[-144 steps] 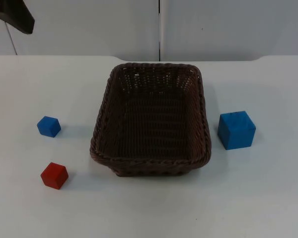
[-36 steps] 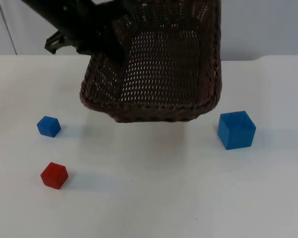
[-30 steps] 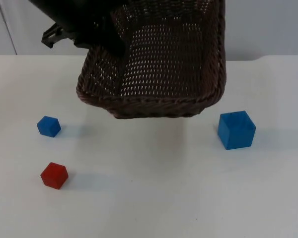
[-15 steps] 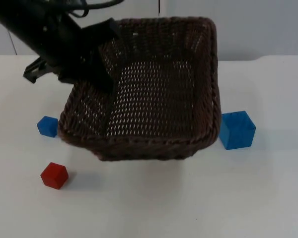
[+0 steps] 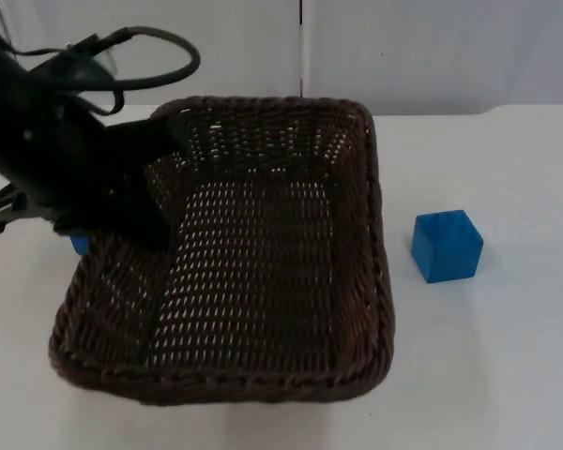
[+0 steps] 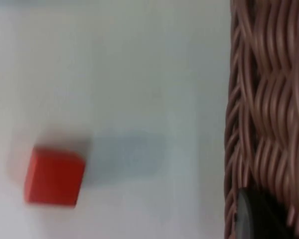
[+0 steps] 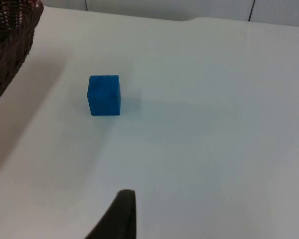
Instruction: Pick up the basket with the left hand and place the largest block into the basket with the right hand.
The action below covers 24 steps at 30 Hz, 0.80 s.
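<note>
The brown wicker basket (image 5: 263, 281) hangs above the table, tilted, with my left gripper (image 5: 143, 223) shut on its left rim. In the left wrist view the rim's weave (image 6: 269, 99) runs beside a black fingertip (image 6: 254, 219). The largest block, a blue cube (image 5: 447, 246), stands on the table to the right of the basket, apart from it. The right wrist view looks onto this cube (image 7: 104, 95) from a distance. One black fingertip (image 7: 120, 214) of my open right gripper shows there, with nothing held.
A small blue cube (image 5: 78, 246) peeks out at the basket's left edge. A small red cube (image 6: 54, 177) lies on the table below the basket's left side. The white table runs back to the grey wall (image 5: 432, 47).
The left arm has swung the basket from high at the back toward the front and left. It now hides the red cube and most of the small blue cube in the top view.
</note>
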Motion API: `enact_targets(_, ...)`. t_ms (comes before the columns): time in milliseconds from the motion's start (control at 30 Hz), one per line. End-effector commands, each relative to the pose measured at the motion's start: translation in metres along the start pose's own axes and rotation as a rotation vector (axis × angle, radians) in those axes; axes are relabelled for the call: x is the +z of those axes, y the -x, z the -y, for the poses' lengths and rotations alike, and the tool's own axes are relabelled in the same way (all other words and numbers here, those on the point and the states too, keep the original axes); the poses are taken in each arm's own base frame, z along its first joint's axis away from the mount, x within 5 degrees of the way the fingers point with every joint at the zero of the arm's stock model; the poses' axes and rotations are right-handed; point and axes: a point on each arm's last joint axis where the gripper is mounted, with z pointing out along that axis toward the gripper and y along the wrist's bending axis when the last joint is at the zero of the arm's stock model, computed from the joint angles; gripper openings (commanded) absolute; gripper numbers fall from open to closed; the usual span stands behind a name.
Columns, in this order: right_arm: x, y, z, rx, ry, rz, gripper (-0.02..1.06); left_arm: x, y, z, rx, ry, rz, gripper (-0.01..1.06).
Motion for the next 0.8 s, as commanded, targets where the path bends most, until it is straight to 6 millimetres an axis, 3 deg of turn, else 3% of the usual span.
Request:
enact_targets(0, 0.000, 0.000, 0.000, -0.003, -0.009, 0.001, 1.05, -0.007, -0.012, -0.002, -0.007, 0.007, 0.024, 0.00)
enact_targets(167, 0.000, 0.000, 0.000, -0.003, -0.009, 0.001, 1.05, -0.005, -0.021, -0.007, -0.013, 0.021, 0.006, 0.00)
enact_targets(767, 0.000, 0.000, 0.000, -0.003, -0.009, 0.001, 1.05, -0.005, -0.022, -0.008, 0.061, 0.040, -0.007, 0.00)
